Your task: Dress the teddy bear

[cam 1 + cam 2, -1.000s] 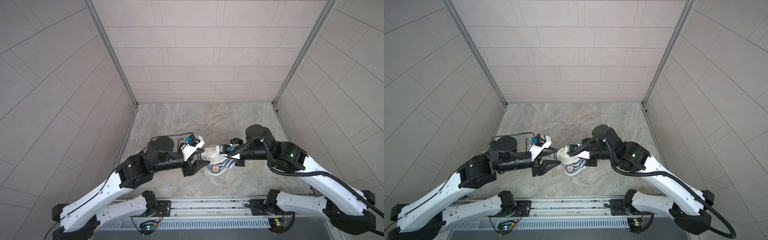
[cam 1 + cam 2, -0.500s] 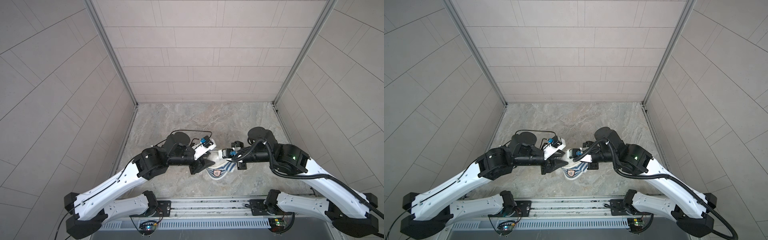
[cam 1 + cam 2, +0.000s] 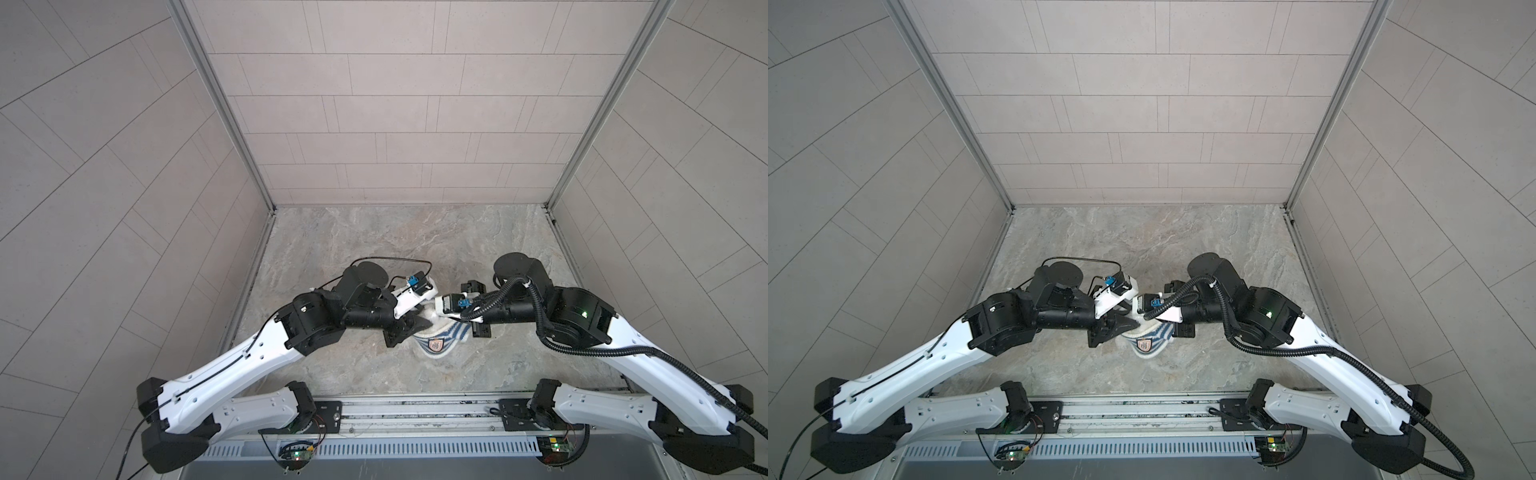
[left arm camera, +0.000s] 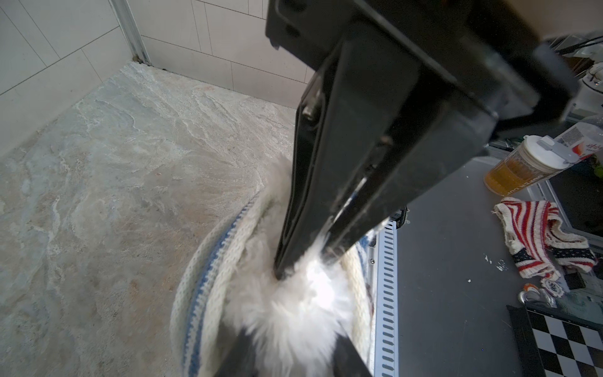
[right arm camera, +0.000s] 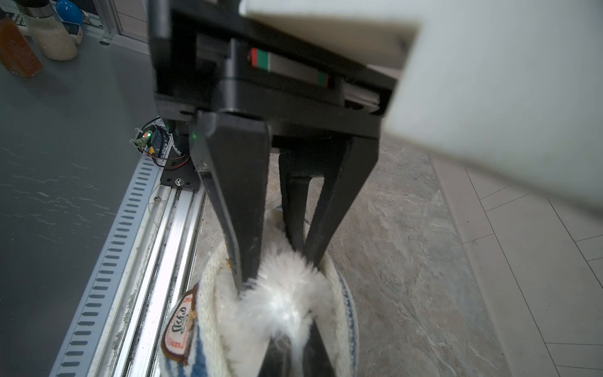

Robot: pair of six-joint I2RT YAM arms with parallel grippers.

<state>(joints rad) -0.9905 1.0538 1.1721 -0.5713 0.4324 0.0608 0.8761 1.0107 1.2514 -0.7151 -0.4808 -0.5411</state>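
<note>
Moving inward from its earlier spot farther out, the left arm (image 3: pixel 257 353) now meets the right arm (image 3: pixel 648 357) over the teddy bear (image 4: pixel 293 313), and the left claw (image 5: pixel 275 271) has narrowed from wide, its fingertips either side of the white fur; whether they already pinch cannot be told. The right claw (image 4: pixel 305 264) remains pressed shut, tips buried where fur meets the striped shirt (image 3: pixel 440 347). The bear lies on the surface (image 3: pixel 374 249) near the front middle, wrapped by the shirt's knit opening, so the pull-on looks under way, not finished.

left gripper (image 3: pixel 420 327) moved in, closing around teddy bear (image 5: pixel 284 303)
</note>
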